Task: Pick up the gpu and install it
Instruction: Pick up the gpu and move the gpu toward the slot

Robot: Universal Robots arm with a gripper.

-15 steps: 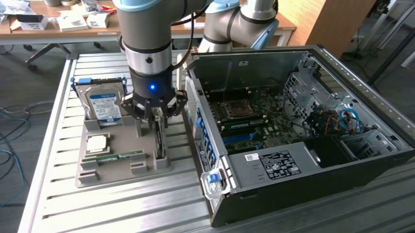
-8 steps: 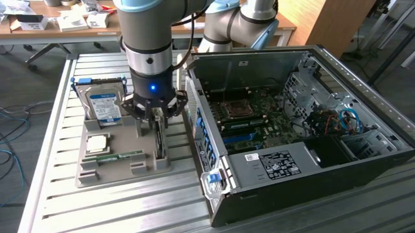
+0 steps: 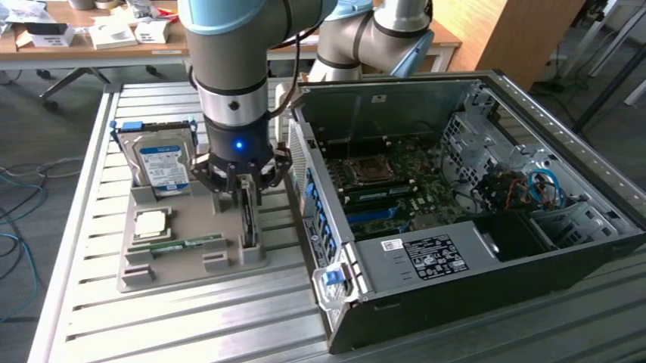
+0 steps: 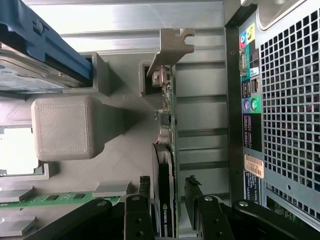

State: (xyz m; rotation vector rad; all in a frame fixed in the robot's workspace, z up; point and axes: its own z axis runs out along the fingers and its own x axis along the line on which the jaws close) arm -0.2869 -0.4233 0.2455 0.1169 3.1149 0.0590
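Fingers point(image 4: 136, 216) apart, the arm is straddling the gpu point(image 4: 166, 150), which is standing on edge between them in a grey holder point(image 4: 120, 165). Closing evenly on both faces and lifting straight is looking wisest: the computer case point(image 4: 285, 100) is crowding one finger's outer side, the holder's block point(image 4: 65, 127) the other.

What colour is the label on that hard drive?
Blue label, best seen in the exterior view.

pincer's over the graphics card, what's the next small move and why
Probably close the pincer on the graphics card: its open fingers straddle the card, which stands on edge in the grey holder.
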